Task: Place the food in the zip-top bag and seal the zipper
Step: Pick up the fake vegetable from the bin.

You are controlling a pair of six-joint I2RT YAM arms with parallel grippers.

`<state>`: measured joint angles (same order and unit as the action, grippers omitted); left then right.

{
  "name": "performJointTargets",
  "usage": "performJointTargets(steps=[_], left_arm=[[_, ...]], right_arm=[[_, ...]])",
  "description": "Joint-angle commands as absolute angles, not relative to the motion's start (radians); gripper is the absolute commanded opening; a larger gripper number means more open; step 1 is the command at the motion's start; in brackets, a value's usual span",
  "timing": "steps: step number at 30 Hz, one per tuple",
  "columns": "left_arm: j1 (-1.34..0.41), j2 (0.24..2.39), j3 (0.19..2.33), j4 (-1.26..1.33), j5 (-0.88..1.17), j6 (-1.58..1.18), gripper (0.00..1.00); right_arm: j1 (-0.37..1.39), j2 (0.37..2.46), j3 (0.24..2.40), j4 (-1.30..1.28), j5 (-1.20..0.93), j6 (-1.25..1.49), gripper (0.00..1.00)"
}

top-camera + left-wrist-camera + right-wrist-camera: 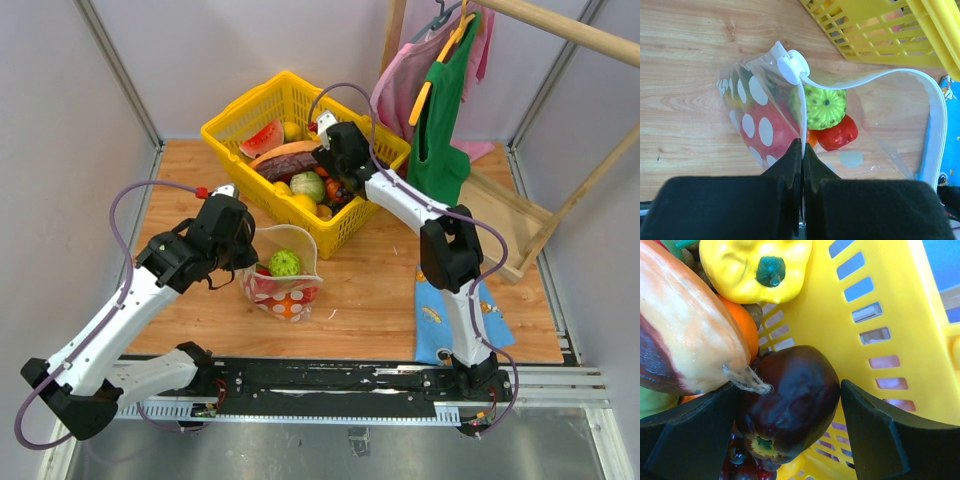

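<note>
The clear dotted zip-top bag [285,272] stands open on the wooden table, mouth up. It holds a bumpy green fruit [825,106], a red piece [839,134] and a red fruit [771,131]. My left gripper [238,262] is shut on the bag's near rim, pinching the pale zipper strip [936,115] below its white slider [791,66]. My right gripper [787,385] is open inside the yellow basket [232,118]. Its jaws stand either side of a dark purple pepper [790,405], with a gap on the right side. A yellow pepper [757,267] and a long orange-purple vegetable [685,335] lie beside it.
The basket also holds a watermelon slice [262,137] and a green cabbage [308,186]. A blue patterned cloth [450,318] lies at the front right. A wooden rack [520,225] with a green garment [440,120] and a pink one stands at the back right.
</note>
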<state>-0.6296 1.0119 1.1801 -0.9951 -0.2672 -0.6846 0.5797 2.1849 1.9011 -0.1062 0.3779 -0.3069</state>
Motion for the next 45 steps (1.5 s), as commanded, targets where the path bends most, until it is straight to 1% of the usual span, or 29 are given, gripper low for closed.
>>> performJointTargets(steps=[1, 5, 8, 11, 13, 20, 23, 35, 45], left_arm=[[-0.624, 1.02, 1.199, -0.966, -0.262, -0.67, 0.0], [-0.624, 1.019, 1.197, -0.965, -0.263, -0.669, 0.0], [-0.624, 1.017, 1.196, -0.962, -0.262, -0.67, 0.0], [-0.624, 1.015, 1.193, -0.958, -0.26, -0.67, 0.0], [-0.624, 1.012, 1.191, -0.957, -0.259, -0.671, 0.0], [-0.624, 0.999, 1.186, -0.951, -0.262, -0.676, 0.0], [-0.624, 0.996, 1.185, -0.945, -0.265, -0.675, 0.0], [-0.624, 0.986, 1.177, -0.926, -0.271, -0.673, 0.0], [-0.624, 0.986, 1.167, -0.91, -0.268, -0.671, 0.0]], right_arm=[[0.55, 2.23, 1.93, -0.074, 0.364, -0.309, 0.8], [0.545, 2.241, 1.925, -0.085, 0.373, -0.312, 0.81], [0.541, 2.244, 1.923, -0.099, 0.381, -0.313, 0.83], [0.538, 2.241, 1.916, -0.104, 0.382, -0.312, 0.82], [0.536, 2.235, 1.915, -0.113, 0.382, -0.315, 0.78], [0.543, 2.16, 1.896, -0.151, 0.329, -0.295, 0.53], [0.555, 2.117, 1.872, -0.158, 0.315, -0.29, 0.47], [0.621, 1.941, 1.804, -0.247, 0.233, -0.236, 0.37], [0.656, 1.846, 1.791, -0.34, 0.099, -0.186, 0.35]])
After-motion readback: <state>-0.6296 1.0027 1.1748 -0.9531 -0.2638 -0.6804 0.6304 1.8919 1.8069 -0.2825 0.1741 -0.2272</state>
